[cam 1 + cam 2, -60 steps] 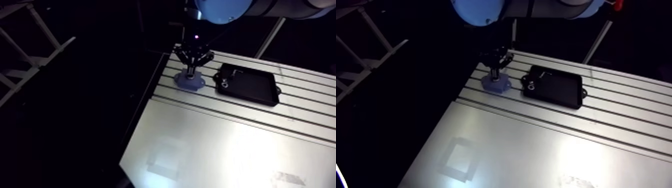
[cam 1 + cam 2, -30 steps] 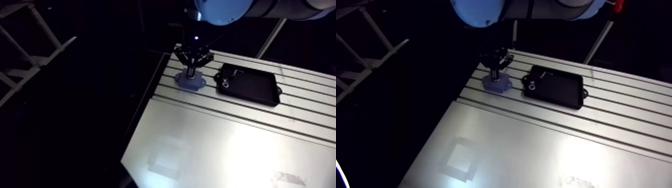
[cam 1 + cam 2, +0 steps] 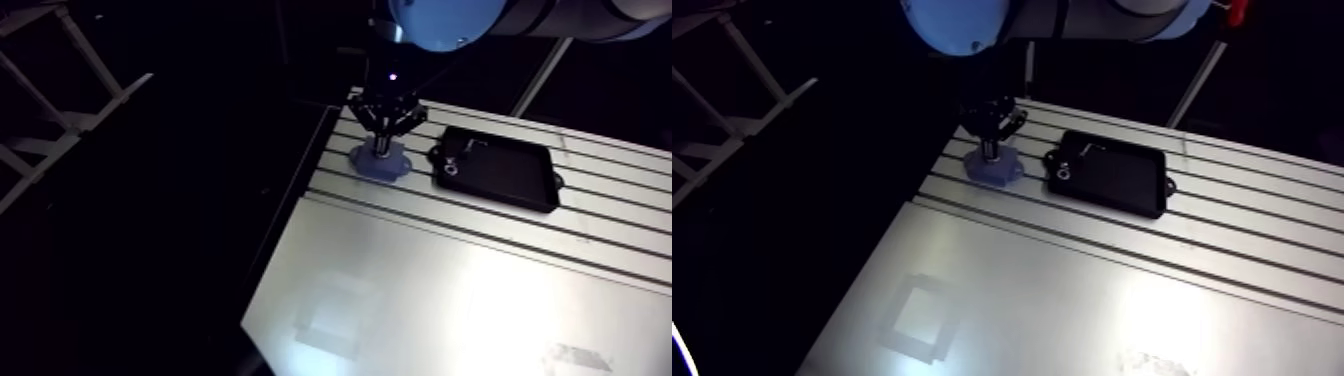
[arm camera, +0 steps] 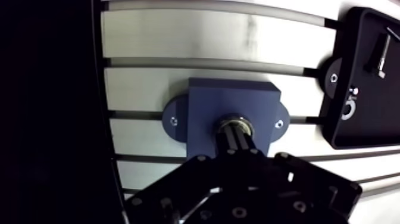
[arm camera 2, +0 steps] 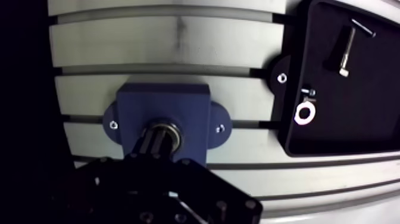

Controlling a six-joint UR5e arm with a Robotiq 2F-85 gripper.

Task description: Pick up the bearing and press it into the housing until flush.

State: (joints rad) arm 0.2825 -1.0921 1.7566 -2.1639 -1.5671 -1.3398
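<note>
- The jaws are closed. The two fingers (image 4: 234, 145) meet in one dark column with nothing held between them, and their tips rest on the bearing (image 4: 235, 124).
- The bearing, a metal ring, sits in the round bore of the blue housing (image 4: 229, 98), right under the fingertips. We cannot tell whether it lies flush with the housing's face.
- The housing is a square block with a rounded ear at 3 o'clock and another at 9 o'clock, each with a small hole. It lies flat on the slotted tabletop (image 4: 178, 36).
- At 9 o'clock from the housing the tabletop's edge runs close by, and all is dark beyond it.
- At 2 o'clock from the housing, near but not touching, lies a black tray (image 5: 357, 107), with a rounded ear of its own turned toward the housing.
- In the tray we see a bright washer (image 5: 305, 113) close to that ear, and a bolt (image 5: 347, 50) farther on, at 1 o'clock from the washer.
- In the arm view a faint square outline (image 3: 917, 318) marks the plain part of the tabletop, well apart from the housing at about 7 o'clock.
</note>
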